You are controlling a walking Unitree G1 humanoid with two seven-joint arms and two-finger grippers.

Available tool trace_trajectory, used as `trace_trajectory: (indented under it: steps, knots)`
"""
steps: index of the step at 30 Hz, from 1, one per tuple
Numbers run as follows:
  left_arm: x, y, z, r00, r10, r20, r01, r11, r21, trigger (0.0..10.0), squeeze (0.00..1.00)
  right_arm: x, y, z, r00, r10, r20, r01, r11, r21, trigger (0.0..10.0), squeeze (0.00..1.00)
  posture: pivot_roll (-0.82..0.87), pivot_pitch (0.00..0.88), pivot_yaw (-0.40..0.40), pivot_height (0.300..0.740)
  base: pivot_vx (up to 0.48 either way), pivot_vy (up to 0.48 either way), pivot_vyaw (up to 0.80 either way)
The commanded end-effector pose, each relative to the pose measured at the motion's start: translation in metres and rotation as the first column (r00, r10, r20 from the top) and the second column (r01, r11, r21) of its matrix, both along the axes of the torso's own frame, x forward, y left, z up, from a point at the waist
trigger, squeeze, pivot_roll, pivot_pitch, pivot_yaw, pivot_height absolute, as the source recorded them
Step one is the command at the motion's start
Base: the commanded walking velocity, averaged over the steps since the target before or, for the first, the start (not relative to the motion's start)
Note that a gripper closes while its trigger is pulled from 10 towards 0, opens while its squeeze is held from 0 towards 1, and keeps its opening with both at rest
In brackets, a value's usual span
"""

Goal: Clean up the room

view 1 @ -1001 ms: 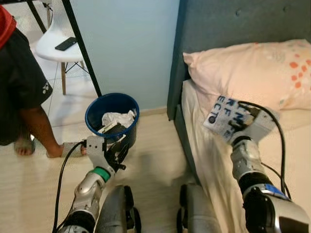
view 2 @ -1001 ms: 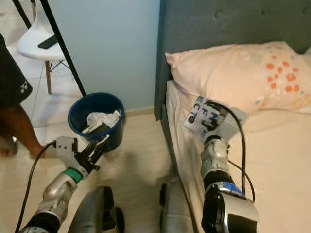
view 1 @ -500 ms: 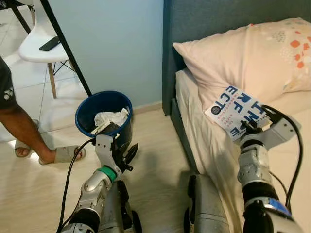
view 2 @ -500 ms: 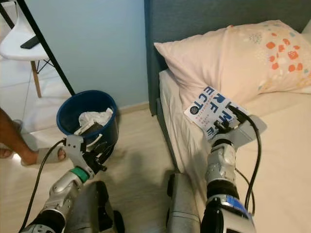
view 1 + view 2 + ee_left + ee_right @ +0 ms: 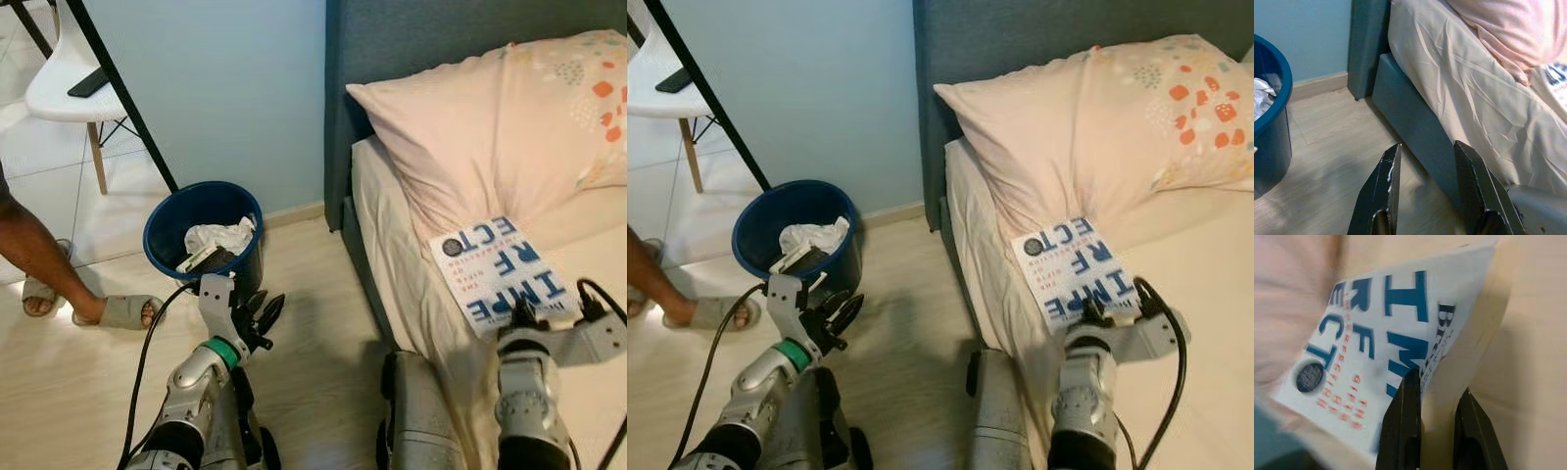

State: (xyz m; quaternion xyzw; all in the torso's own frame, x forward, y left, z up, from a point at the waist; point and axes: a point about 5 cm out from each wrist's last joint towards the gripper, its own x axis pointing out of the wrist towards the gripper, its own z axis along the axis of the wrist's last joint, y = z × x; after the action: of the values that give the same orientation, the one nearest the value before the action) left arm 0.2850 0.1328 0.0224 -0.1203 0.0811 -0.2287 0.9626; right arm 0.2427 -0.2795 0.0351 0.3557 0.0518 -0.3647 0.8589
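Observation:
A white book with big blue letters (image 5: 505, 274) is held just below the pink pillow (image 5: 490, 127), low over the bed sheet (image 5: 397, 235). My right gripper (image 5: 524, 315) is shut on the book's near edge; in the right wrist view its fingers (image 5: 1400, 396) pinch the cover and pages of the book (image 5: 1376, 347). Whether the book rests on the sheet I cannot tell. Over the wooden floor, beside the blue bin (image 5: 155, 257), my left gripper (image 5: 263, 318) is open and holds nothing. The bin contains crumpled white paper (image 5: 220, 238).
The grey bed frame (image 5: 1410, 127) runs along the right of the floor strip. A person's sandalled foot (image 5: 113, 311) stands left of the bin. Behind are a white chair (image 5: 54, 98) with a phone (image 5: 88, 83) on it and a black table leg (image 5: 122, 103).
My right gripper has brought the book down and back, from in front of the pillow to low over the sheet. The camera has shifted; the left gripper stays open near the bin.

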Motion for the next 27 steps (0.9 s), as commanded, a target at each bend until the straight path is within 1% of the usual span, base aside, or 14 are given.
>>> trace_trajectory:
  steps: [1,3,5,9,11,13,16,17,19,20,23,24,26,27]
  knots:
    - [-0.007,0.001,-0.009,0.999,-0.016,-0.043,0.016,1.0,0.01,10.0,0.0,-0.029,-0.012,-0.03,0.984,-0.06,-0.17,0.064,0.998,0.016,10.0,0.0,-0.22,0.103,0.13,0.56,0.0,0.0,0.0]
    - [-0.007,0.001,-0.009,0.999,-0.016,-0.043,0.016,1.0,0.01,10.0,0.0,-0.029,-0.012,-0.03,0.984,-0.06,-0.17,0.064,0.998,0.016,10.0,0.0,-0.22,0.103,0.13,0.56,0.0,0.0,0.0]
    - [-0.006,0.001,-0.008,0.999,-0.018,-0.041,0.019,1.0,0.012,10.0,0.0,-0.032,-0.014,-0.035,0.977,-0.031,-0.211,0.036,0.999,0.019,10.0,0.0,-0.21,0.102,0.129,0.56,0.0,0.0,0.0]
    - [-0.006,0.001,-0.008,0.999,-0.017,-0.039,0.017,1.0,0.012,10.0,0.0,-0.033,-0.013,-0.037,0.973,0.002,-0.232,0.005,0.999,0.032,10.0,0.0,-0.21,0.1,0.132,0.56,0.0,0.0,0.0]
    - [-0.006,0.001,-0.008,0.999,-0.017,-0.04,0.017,1.0,0.013,10.0,0.0,-0.032,-0.011,-0.037,0.971,0.025,-0.238,-0.019,0.999,0.027,10.0,0.0,-0.21,0.099,0.134,0.56,0.0,0.0,0.0]
    - [-0.007,0.001,-0.009,0.999,-0.018,-0.04,0.018,1.0,0.013,10.0,0.0,-0.021,-0.007,-0.035,0.973,0.086,-0.216,-0.082,0.996,0.027,10.0,0.0,-0.21,0.099,0.137,0.56,0.0,0.0,0.0]
    - [-0.007,0.001,-0.009,0.999,-0.018,-0.04,0.018,1.0,0.013,10.0,0.0,-0.021,-0.007,-0.035,0.973,0.086,-0.216,-0.082,0.996,0.027,10.0,0.0,-0.21,0.099,0.137,0.56,0.0,0.0,0.0]
    - [-0.007,0.0,-0.009,0.999,-0.018,-0.042,0.019,1.0,0.016,10.0,0.0,-0.009,-0.002,-0.035,0.961,0.148,-0.232,-0.146,0.989,0.027,10.0,0.0,-0.19,0.095,0.131,0.56,0.0,0.0,0.0]
    - [-0.007,0.0,-0.009,0.999,-0.017,-0.041,0.018,1.0,0.015,10.0,0.0,-0.006,-0.001,-0.036,0.953,0.17,-0.25,-0.168,0.985,0.029,10.0,0.0,-0.19,0.095,0.131,0.56,0.0,0.0,0.0]
    - [-0.007,0.0,-0.009,0.999,-0.017,-0.041,0.018,1.0,0.015,10.0,0.0,-0.006,-0.001,-0.036,0.953,0.17,-0.25,-0.168,0.985,0.029,10.0,0.0,-0.19,0.095,0.131,0.56,0.0,0.0,0.0]
    - [-0.008,0.001,-0.009,0.999,-0.009,-0.04,0.01,1.0,0.015,10.0,0.0,-0.007,-0.004,-0.037,0.937,0.184,-0.296,-0.189,0.982,0.013,10.0,0.0,-0.19,0.095,0.128,0.56,0.0,0.0,0.0]
    - [-0.009,0.001,-0.01,0.999,-0.007,-0.041,0.008,1.0,0.015,10.0,0.0,-0.01,-0.005,-0.039,0.927,0.189,-0.325,-0.198,0.98,0.008,10.0,0.0,-0.19,0.097,0.127,0.56,0.0,0.0,0.0]
    - [-0.009,0.001,-0.01,0.999,-0.007,-0.041,0.008,1.0,0.015,10.0,0.0,-0.01,-0.005,-0.039,0.927,0.189,-0.325,-0.198,0.98,0.008,10.0,0.0,-0.19,0.097,0.127,0.56,0.0,0.0,0.0]
    - [-0.01,0.001,-0.011,0.999,-0.005,-0.044,0.006,1.0,0.014,10.0,0.0,-0.014,-0.006,-0.043,0.914,0.192,-0.358,-0.203,0.979,0.006,10.0,0.0,-0.19,0.098,0.127,0.56,0.0,0.0,0.0]
